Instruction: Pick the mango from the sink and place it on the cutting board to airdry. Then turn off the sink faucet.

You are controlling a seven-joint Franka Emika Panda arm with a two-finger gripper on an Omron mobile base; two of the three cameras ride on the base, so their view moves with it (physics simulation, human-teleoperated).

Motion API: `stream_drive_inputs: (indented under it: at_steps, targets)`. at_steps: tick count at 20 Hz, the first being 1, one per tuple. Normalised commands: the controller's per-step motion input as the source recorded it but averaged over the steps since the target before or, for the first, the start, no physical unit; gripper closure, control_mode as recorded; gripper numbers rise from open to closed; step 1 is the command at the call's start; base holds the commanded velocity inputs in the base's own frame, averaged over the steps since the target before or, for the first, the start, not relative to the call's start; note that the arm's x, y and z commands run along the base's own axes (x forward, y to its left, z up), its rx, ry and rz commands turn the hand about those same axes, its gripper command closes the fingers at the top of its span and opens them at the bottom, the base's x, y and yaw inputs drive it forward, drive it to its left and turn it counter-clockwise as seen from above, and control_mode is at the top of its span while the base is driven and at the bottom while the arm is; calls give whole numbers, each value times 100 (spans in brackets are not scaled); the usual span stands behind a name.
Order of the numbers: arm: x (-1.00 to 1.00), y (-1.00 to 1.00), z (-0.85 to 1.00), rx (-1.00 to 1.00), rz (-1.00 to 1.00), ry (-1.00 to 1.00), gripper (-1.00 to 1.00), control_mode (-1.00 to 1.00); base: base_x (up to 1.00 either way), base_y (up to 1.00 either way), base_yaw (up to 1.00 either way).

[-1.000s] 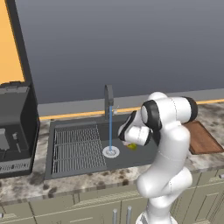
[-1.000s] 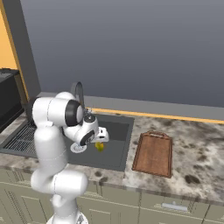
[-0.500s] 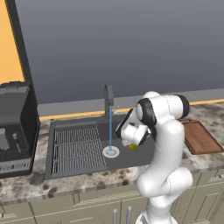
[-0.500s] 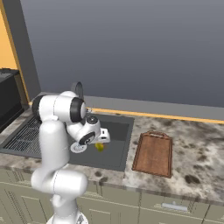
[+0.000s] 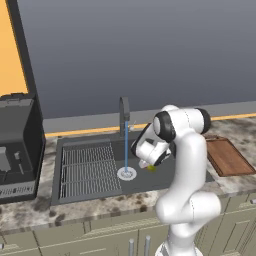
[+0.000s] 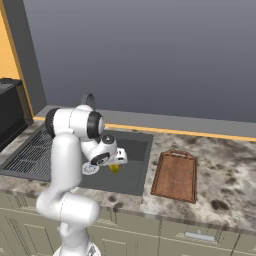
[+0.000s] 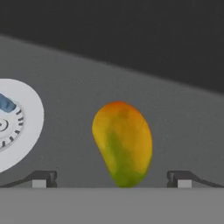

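From the left base view, my arm bends down over the sink (image 5: 90, 175), and my end effector (image 5: 150, 162) hangs low inside the basin. The mango (image 5: 151, 167) peeks out just beneath it as a small yellow-green spot on the basin floor. The sink faucet (image 5: 123, 114) stands at the back rim, and a thin blue stream of water (image 5: 126, 147) falls from it onto the round silver drain (image 5: 126, 173). The ribbed rack section lies to the left of the drain. The cutting board (image 5: 227, 156) rests on the table to the right of the sink, well apart from the mango.

From the right base view, my end effector (image 6: 117, 161) sits just above the mango (image 6: 114, 168), which lies on the sink (image 6: 135, 165) floor near the drain. The cutting board (image 6: 175, 175) lies on the table just beyond the sink's right rim.

In the hand view, the mango (image 7: 123, 143) lies between my two fingertips (image 7: 41, 179), which are spread wide on either side without touching it. The drain (image 7: 15, 124) shows beside it.
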Motion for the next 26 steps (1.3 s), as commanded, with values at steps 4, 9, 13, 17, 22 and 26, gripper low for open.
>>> stream_drive_inputs:
  at_steps: [4, 9, 13, 17, 22, 26]
  targets:
    - [23, -1, -17, 0, 1, 0, -100, -100, 0, 0, 0]
    - [29, 0, -17, 0, 0, 0, -100, -100, 0, 0, 0]
    - [35, 0, -20, 0, 0, 0, -100, -100, 0, 0, 0]
    - [34, 0, -25, 0, 0, 0, -100, -100, 0, 0, 0]
    - [27, 2, -24, 0, 0, 0, 100, -100, 0, 0, 0]
    - [1, 0, -1, 0, 0, 0, 100, -100, 0, 0, 0]
